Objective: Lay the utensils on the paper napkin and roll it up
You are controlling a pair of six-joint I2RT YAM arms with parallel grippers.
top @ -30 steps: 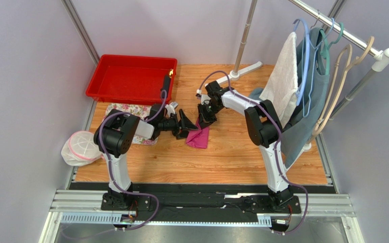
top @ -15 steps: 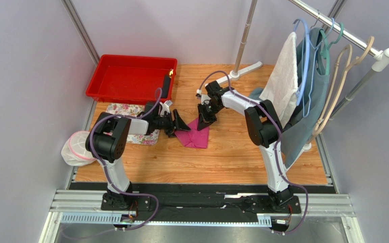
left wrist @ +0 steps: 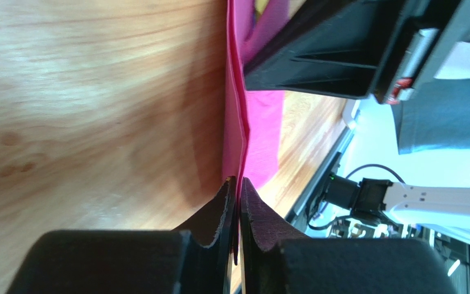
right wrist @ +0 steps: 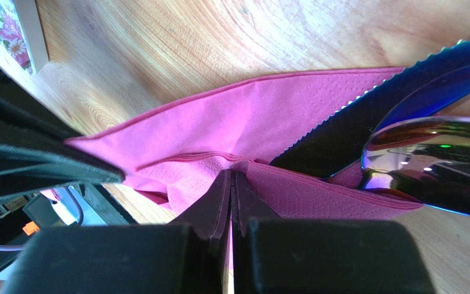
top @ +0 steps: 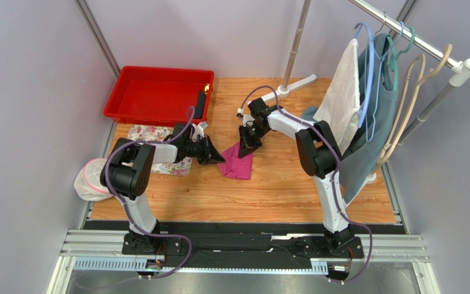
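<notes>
Two claws grip the thin magenta-pink paper napkin [top: 238, 165], which lies rumpled on the wooden bench [top: 280, 184]. The left claw [left wrist: 237, 184] pinches the napkin's edge. The right claw [right wrist: 232, 177] is pressed together on a middle fold. The dark, purplish metallic utensils [right wrist: 354, 131], a serrated knife and a spoon, lie partly on the napkin beside it.

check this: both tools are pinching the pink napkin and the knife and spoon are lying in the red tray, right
One thing is wrong: the serrated knife and spoon are not in the red tray. The right wrist view shows them lying on the pink napkin. The left tool and right tool do both pinch that napkin.
</notes>
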